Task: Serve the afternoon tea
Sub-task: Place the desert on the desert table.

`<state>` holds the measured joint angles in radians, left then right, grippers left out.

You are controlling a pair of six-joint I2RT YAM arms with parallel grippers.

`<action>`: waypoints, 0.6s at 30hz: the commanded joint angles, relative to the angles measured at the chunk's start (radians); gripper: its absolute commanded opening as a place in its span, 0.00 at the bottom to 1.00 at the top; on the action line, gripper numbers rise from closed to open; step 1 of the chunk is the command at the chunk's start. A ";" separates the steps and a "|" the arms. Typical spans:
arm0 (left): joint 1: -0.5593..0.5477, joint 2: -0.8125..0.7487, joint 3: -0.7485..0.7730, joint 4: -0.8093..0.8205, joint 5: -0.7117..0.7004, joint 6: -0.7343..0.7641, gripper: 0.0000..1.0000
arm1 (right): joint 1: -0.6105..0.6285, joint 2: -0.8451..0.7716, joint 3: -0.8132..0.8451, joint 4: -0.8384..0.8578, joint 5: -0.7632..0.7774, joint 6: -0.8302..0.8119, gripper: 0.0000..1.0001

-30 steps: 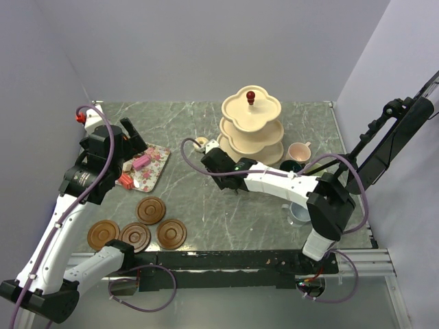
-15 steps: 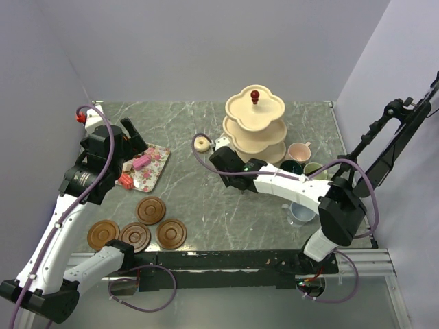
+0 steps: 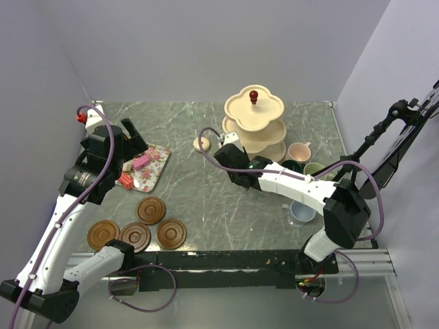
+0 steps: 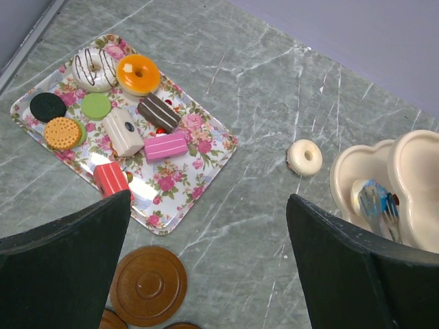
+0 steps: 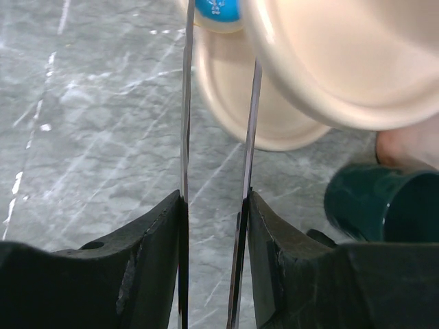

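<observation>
A small blue cake (image 4: 372, 199) sits at the rim of a lower tier of the cream three-tier stand (image 3: 254, 113), under its red knob (image 3: 254, 94). The tips of the thin metal tongs (image 5: 250, 137) are on either side of it, and whether it rests on the tier cannot be told. The right gripper (image 5: 215, 199) is clamped on the tongs' two blades. A white doughnut (image 3: 202, 144) lies on the marble table (image 3: 206, 199) just left of the stand. The pink mug (image 3: 299, 151), dark green mug (image 3: 291, 166), light green mug (image 3: 314, 169) and grey-blue mug (image 3: 300, 213) stand to the right. The left gripper (image 4: 209, 199) hangs with its fingers wide apart near the floral tray (image 4: 206, 171) of cakes (image 4: 138, 73), and four brown saucers (image 3: 151, 210) lie near it.
</observation>
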<state>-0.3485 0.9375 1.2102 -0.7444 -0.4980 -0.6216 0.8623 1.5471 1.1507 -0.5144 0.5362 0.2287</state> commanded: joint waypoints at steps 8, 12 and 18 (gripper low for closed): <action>-0.004 -0.020 0.015 0.037 0.001 -0.004 1.00 | -0.051 -0.010 -0.025 -0.024 0.074 0.063 0.40; -0.003 -0.020 0.011 0.039 0.004 -0.004 1.00 | -0.057 -0.009 -0.045 -0.022 0.065 0.077 0.42; -0.004 -0.020 0.009 0.040 0.006 -0.003 1.00 | -0.060 -0.002 -0.049 -0.029 0.057 0.092 0.51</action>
<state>-0.3485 0.9321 1.2102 -0.7441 -0.4946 -0.6216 0.8101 1.5494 1.0958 -0.5488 0.5674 0.2947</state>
